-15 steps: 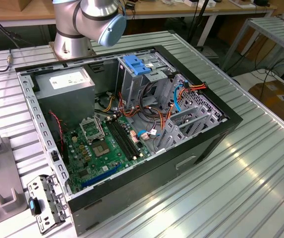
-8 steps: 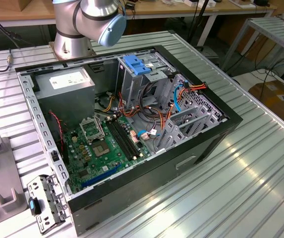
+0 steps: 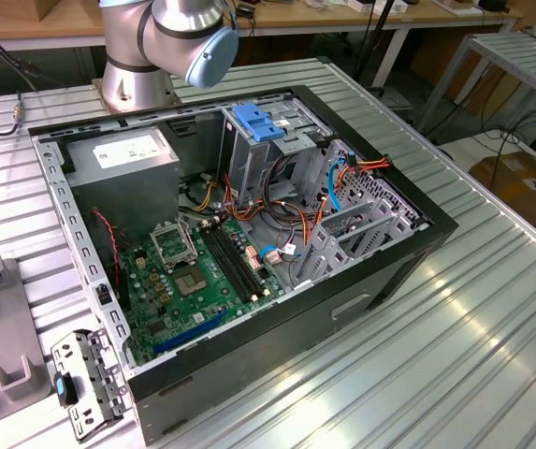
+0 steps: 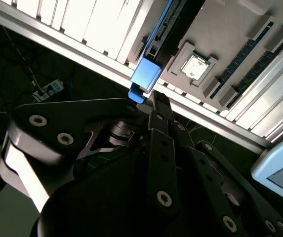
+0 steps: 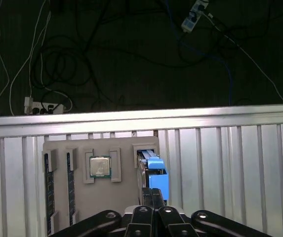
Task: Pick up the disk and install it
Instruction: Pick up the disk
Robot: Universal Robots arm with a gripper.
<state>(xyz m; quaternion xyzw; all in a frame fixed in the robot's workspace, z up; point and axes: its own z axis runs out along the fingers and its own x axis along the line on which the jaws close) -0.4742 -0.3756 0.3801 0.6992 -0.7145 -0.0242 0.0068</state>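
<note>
The disk stands on edge in a slot of a grey holder tray, its bright blue carrier facing up. In both wrist views my gripper is right above the near end of that carrier, and its black fingers are pressed together with no gap showing. I cannot tell if the tips touch the blue plastic. The open computer case lies on the ribbed metal table in the exterior view, with a tall metal drive cage inside it.
On the same tray lie a processor and memory sticks. The tray sits near the table's edge, with cables on the dark floor beyond. A wide blue latch tops the cage, and the arm's base stands behind the case.
</note>
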